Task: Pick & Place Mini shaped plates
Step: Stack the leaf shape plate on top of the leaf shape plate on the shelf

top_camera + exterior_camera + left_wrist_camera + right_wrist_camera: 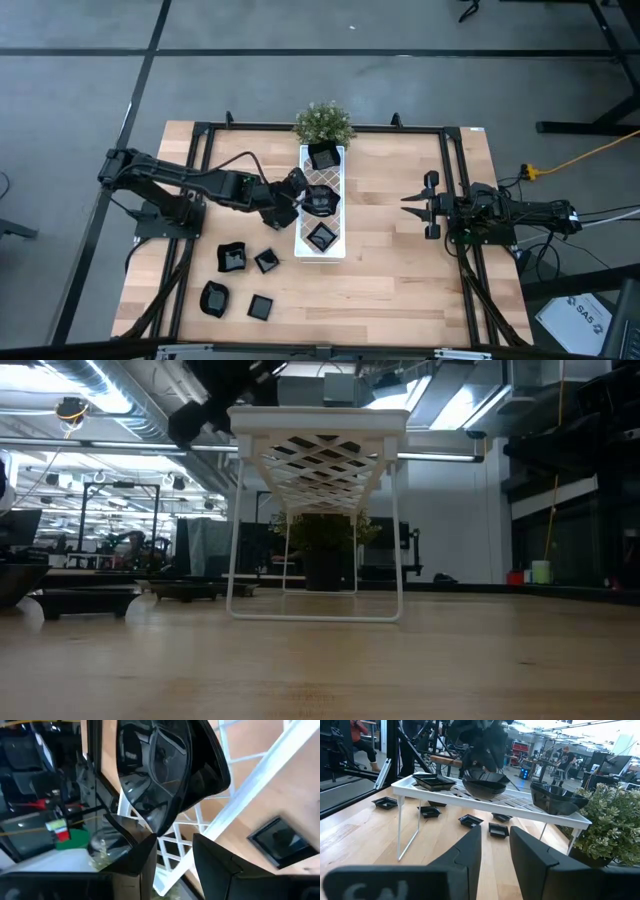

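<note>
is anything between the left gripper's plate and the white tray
Nothing visible. The left gripper has the wavy-rimmed plate at the middle of the white tray, between the two plates already on it, though contact with the lattice can't be confirmed.

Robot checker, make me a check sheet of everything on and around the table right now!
Surface: wooden table, bare wood at the near right.
Job's things: three black plates on the white tray, near, middle and far; six more on the wood, at and.
Clutter: small potted plant at the tray's far end.
Grippers: left tool over the tray at the middle plate, fingers apart around its rim; right tool waits over the right side, holding nothing.
Cables: yellow cord on the floor to the right.
Surroundings: people far off in the room.
</note>
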### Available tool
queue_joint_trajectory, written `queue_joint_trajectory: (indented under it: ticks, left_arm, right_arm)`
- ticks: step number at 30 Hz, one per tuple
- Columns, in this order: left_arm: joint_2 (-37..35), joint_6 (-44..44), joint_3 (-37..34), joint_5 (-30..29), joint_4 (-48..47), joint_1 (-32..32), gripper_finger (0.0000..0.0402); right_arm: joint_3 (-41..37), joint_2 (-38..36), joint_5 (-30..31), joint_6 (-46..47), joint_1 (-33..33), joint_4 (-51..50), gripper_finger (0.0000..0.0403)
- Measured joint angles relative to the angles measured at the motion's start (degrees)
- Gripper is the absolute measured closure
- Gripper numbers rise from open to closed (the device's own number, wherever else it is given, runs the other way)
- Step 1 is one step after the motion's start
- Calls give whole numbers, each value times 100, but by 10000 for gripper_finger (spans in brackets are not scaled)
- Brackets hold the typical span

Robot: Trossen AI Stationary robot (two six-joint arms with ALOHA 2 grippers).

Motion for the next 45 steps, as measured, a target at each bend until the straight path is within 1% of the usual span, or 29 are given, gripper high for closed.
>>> queue_joint_trajectory:
  ticks: [3, 5, 8, 16, 22, 29, 36, 39, 45]
  left_arm:
    - [148, 398, 0, -27, 27, 15, 281]
    - [269, 580, 0, -147, 168, 15, 281]
    - [381, 627, 0, -367, 480, 13, 281]
    - [468, 854, 0, -446, 523, 3, 291]
    - [468, 861, 0, -617, 611, -111, 313]
    - [468, 807, 0, -743, 608, -357, 353]
    - [468, 416, 0, -745, 606, -543, 395]
    - [468, 197, 0, -752, 606, -610, 398]
    - [468, -415, 0, -1075, 606, -763, 399]
  right_arm:
    - [0, 0, 0, 2, -1, 0, 301]
    - [2, 2, 0, 0, 0, -2, 301]
    - [1, 2, 0, 0, 0, -3, 301]
    - [0, 0, 0, 0, 0, 0, 301]
    - [1, 1, 0, 1, 0, 0, 301]
    - [1, 0, 0, 0, 0, 0, 301]
    - [0, 2, 0, 0, 0, -2, 301]
    - [1, 1, 0, 1, 0, 0, 301]
    - [0, 1, 0, 0, -1, 0, 301]
